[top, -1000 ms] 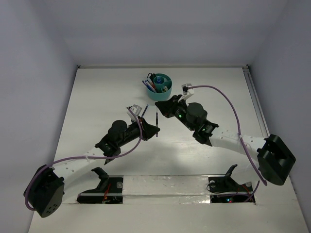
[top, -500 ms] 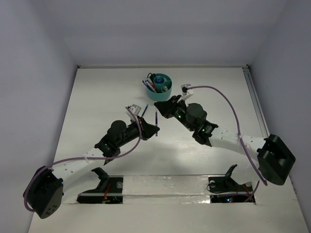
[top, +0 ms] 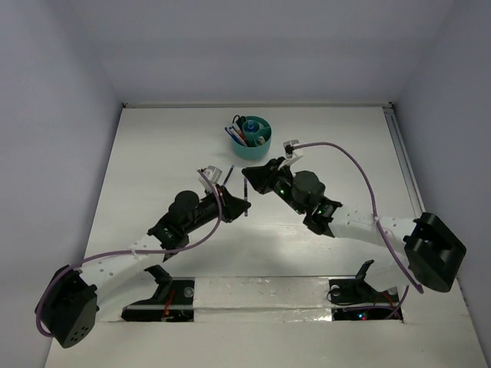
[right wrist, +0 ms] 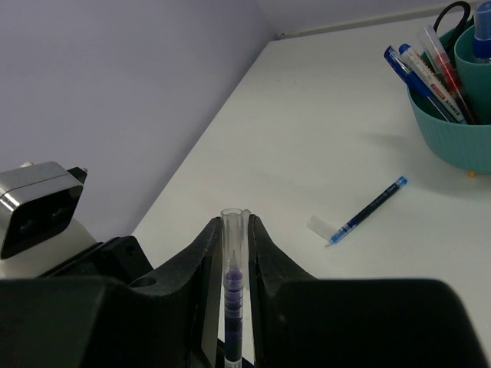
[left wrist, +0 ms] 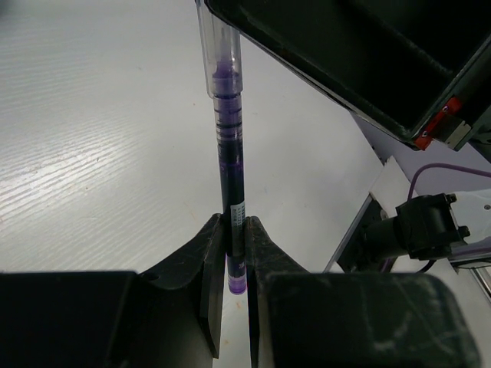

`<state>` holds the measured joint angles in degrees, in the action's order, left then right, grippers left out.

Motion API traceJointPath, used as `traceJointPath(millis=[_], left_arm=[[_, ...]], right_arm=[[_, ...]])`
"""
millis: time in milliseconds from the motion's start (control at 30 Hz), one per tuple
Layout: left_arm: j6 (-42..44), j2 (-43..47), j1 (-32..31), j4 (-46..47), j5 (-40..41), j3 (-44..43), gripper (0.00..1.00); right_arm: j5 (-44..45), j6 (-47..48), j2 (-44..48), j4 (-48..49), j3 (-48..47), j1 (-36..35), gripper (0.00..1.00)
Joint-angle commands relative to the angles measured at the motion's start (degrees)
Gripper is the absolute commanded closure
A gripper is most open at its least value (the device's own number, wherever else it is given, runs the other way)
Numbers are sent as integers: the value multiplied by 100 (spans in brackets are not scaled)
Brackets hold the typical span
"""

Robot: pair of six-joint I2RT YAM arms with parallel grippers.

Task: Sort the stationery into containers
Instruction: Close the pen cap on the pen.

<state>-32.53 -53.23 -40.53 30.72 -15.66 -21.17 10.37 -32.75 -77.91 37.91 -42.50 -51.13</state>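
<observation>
A slim dark purple pen (top: 245, 192) is held between both grippers in mid-table. My left gripper (top: 241, 207) is shut on its rear end, as the left wrist view (left wrist: 235, 228) shows on the pen (left wrist: 229, 138). My right gripper (top: 249, 176) is shut on the clear cap (right wrist: 232, 230) that covers the pen's tip (right wrist: 232, 295). The cap also shows in the left wrist view (left wrist: 219, 46). The teal cup (top: 261, 146) stands behind with several pens and scissors in it; it also shows in the right wrist view (right wrist: 453, 142).
A loose blue pen (right wrist: 372, 205) lies on the table beside a small clear cap (right wrist: 319, 225), between the grippers and the cup; the pen also shows in the top view (top: 229, 175). Purple cables arc over both arms. White walls enclose the table.
My right gripper has moved left and nearer, closer to my left gripper along the pen. My left gripper has shifted slightly left with the pen.
</observation>
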Motion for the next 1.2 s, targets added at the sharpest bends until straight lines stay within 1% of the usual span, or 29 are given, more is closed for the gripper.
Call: traceJointPath(millis=[0, 67, 167, 200, 300, 433, 667, 767, 800, 900, 967, 1100, 1167], left_arm=[[19, 295, -34, 180, -7, -388, 100], [45, 357, -34, 23, 89, -449, 100], [89, 471, -34, -162, 151, -563, 100], [107, 524, -34, -206, 177, -642, 100], [177, 656, -34, -391, 274, -800, 100], [239, 805, -34, -602, 406, -977, 100], [335, 885, -34, -882, 598, -1275, 100], [493, 894, -34, -1268, 713, -1469, 100], [520, 928, -34, -1340, 748, -1539, 100], [555, 1069, -34, -1455, 828, -1566, 100], [520, 1104, -34, -1437, 845, -1583, 100], [511, 1105, -34, -1385, 854, -1723, 100], [607, 1078, -34, -1515, 880, -1829, 100]], right_arm=[[149, 182, 144, 348, 128, -151, 100], [79, 164, 179, 340, 207, -151, 100], [-175, 59, 224, 129, 233, -151, 100], [-280, 24, 232, -71, 225, -151, 100], [-763, -205, 189, -441, 233, -151, 100], [-1519, -504, 118, -697, 373, -151, 100], [-1617, -671, 249, -855, 708, -151, 100], [-1783, -496, 355, -1530, 498, -151, 100], [-1810, -434, 408, -1993, 410, -151, 100], [-2108, -355, 496, -2340, 331, -151, 100], [-2407, -389, 444, -2420, 321, -203, 100], [-2671, -486, 294, -2280, 497, -265, 100], [-3013, -574, 215, -2227, 629, -265, 100]])
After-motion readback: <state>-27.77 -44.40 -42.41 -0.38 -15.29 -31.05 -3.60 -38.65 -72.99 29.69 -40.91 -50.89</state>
